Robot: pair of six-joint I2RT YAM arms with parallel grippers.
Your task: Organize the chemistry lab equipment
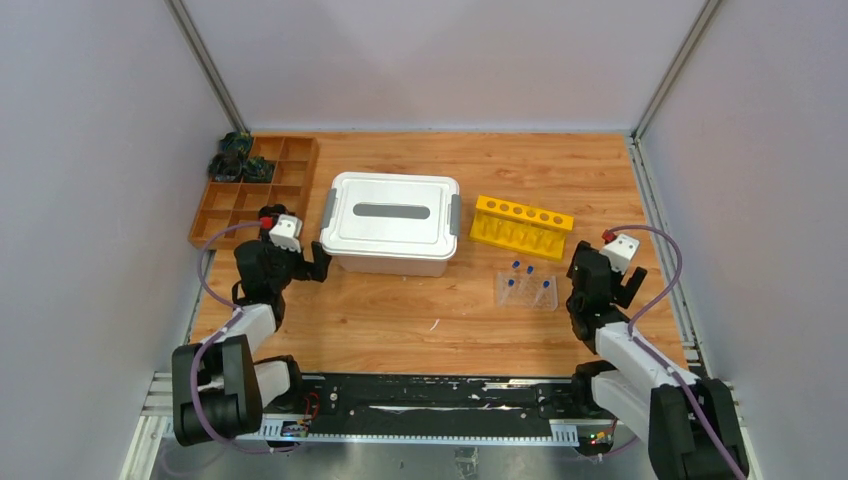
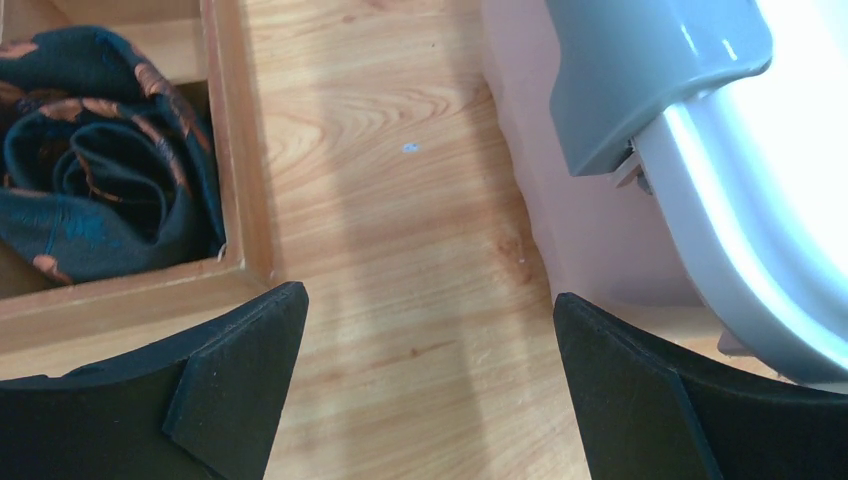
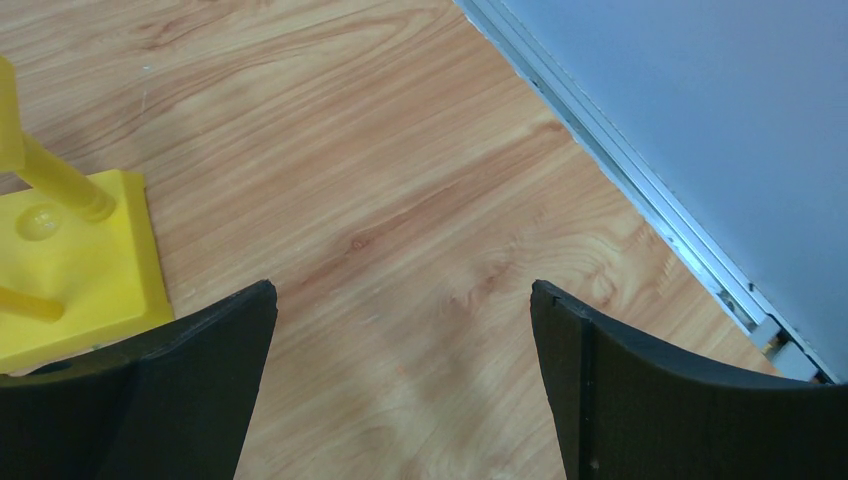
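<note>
The yellow holed rack (image 1: 522,225) stands right of centre, its holes bare; its right end shows in the right wrist view (image 3: 70,260). In front of it a clear vial tray (image 1: 527,290) holds several small clear blue-capped vials (image 1: 530,271). My left gripper (image 1: 298,255) (image 2: 425,300) is open and empty, low over bare wood between the wooden tray and a white box. My right gripper (image 1: 608,268) (image 3: 402,290) is open and empty, just right of the rack and vial tray. No glass tube, funnel, beaker or triangle is in view.
A white lidded box (image 1: 395,222) with grey latches (image 2: 650,70) stands at centre. A brown wooden compartment tray (image 1: 255,190) with dark cloths (image 2: 90,190) sits at the back left. A metal rail (image 3: 640,190) and grey wall bound the right side.
</note>
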